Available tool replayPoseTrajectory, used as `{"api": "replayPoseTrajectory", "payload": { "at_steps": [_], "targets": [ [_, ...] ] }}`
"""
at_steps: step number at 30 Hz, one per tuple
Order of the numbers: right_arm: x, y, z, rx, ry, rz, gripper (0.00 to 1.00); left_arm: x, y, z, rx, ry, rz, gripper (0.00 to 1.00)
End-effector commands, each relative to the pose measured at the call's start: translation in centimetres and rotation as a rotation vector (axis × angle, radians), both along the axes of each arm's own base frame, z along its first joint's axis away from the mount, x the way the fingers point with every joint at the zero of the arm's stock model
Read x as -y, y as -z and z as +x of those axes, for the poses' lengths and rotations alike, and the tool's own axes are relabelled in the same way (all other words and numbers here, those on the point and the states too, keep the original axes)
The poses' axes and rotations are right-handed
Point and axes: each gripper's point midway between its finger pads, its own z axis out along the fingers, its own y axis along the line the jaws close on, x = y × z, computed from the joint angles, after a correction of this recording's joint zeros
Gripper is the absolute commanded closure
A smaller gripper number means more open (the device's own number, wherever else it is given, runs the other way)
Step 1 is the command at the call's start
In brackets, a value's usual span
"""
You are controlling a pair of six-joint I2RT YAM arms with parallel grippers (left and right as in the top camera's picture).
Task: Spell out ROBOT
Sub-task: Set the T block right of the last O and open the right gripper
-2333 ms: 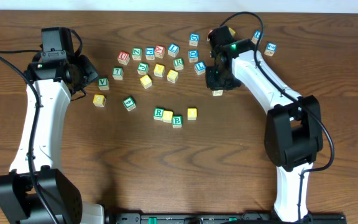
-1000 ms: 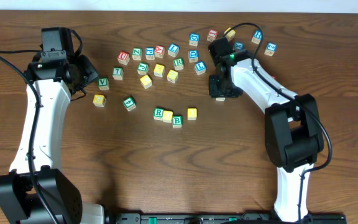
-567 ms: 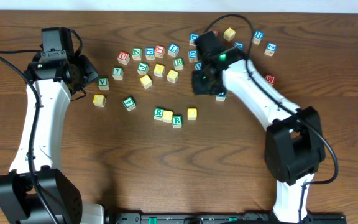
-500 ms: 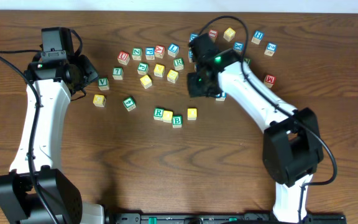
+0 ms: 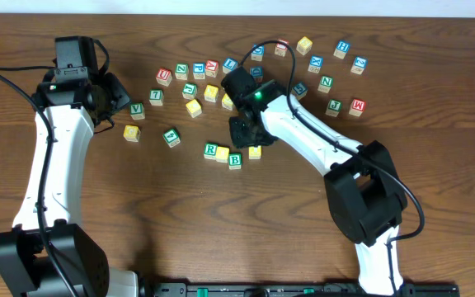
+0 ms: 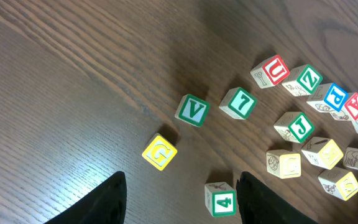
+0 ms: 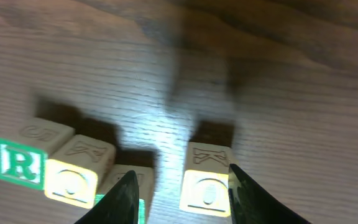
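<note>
The right gripper point(image 5: 242, 132) hangs over the middle of the table point(image 5: 163, 223), and its jaws stand apart, clamped on nothing. In the right wrist view the second yellow cube point(image 7: 207, 183) lies on the wood between the two fingers, nearer to the right one. I cannot tell if it touches that finger. From overhead this cube is at 5 o'clock from the gripper. The R point(image 5: 210, 149), the first yellow cube point(image 5: 223, 153) and the B point(image 5: 235, 160) make a touching row at about 7 o'clock from the gripper. The second yellow cube is near the B, at its 2 o'clock, with a small gap. The left gripper point(image 5: 118, 99) is well apart at 9 o'clock, its jaws apart and empty.
</note>
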Motion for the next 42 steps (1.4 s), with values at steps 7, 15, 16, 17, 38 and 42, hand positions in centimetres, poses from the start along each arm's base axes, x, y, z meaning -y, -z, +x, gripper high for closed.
{"api": "replayPoseTrajectory", "payload": {
  "at_steps": [7, 15, 16, 17, 38, 42],
  "targets": [
    [0.8, 0.2, -0.1, 0.010, 0.052, -0.060, 0.56, -0.2, 0.4, 0.0, -0.014, 0.006, 0.016, 0.44],
    [1.2, 1.1, -1.0, -0.013, 0.073, -0.078, 0.57, -0.2, 0.4, 0.0, -0.014, 0.006, 0.016, 0.43],
    [1.3, 1.2, -1.1, -0.015, 0.072, -0.080, 0.58, -0.2, 0.4, 0.0, -0.014, 0.006, 0.016, 0.44],
    [1.4, 1.4, -1.2, -0.019, 0.071, -0.083, 0.58, -0.2, 0.4, 0.0, -0.014, 0.006, 0.016, 0.43],
    [1.9, 2.7, -0.8, -0.005, 0.095, -0.074, 0.81, -0.2, 0.4, 0.0, -0.014, 0.006, 0.016, 0.44],
    [2.4, 2.6, 0.4, 0.019, 0.123, -0.055, 0.82, -0.2, 0.4, 0.0, -0.014, 0.006, 0.016, 0.44]
  ]
}}
